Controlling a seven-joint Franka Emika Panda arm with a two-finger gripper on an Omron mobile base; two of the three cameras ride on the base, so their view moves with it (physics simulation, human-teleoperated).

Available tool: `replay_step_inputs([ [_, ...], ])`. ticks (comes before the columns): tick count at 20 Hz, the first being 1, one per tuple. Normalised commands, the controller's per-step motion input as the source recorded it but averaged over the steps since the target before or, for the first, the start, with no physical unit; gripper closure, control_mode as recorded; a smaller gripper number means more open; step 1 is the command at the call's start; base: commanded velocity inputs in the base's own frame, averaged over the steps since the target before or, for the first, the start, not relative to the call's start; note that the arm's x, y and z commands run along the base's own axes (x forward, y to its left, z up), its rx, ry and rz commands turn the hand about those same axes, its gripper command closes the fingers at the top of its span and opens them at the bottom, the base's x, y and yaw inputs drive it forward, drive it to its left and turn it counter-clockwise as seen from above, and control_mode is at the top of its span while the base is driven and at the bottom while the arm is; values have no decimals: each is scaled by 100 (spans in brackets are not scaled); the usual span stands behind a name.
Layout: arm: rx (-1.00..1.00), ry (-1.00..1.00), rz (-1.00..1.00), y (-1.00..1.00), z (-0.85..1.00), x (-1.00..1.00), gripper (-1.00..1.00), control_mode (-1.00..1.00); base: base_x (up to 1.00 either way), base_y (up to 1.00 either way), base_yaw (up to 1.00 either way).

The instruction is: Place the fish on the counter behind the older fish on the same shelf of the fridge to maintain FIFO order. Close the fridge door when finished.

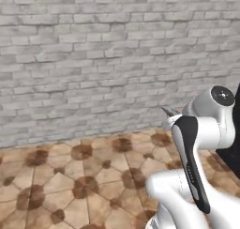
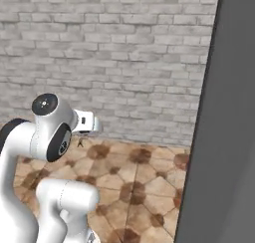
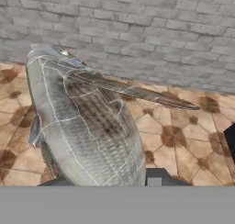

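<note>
The claw [image 3: 108,184] seems clamped on the silvery-grey fish [image 3: 82,122], fingertips hidden; swinging toward the fridge door [image 2: 224,137] could shake it loose.

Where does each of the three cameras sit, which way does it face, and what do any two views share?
Left base view: behind the arm's left, facing the grey brick wall and brown tiled floor; white arm at lower right.
Right base view: behind its right, facing the same wall; arm lower left, flat grey panel at right.
Hand view: on the hand, looking along the claw at the silvery-grey fish.
All three share the wall and floor.
</note>
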Motion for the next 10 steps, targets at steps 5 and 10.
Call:
replay_step_inputs([
  [5,0,0,0,0,0,0,100,100,80,34,-69],
  [10,0,0,0,0,0,0,100,100,70,59,-75],
])
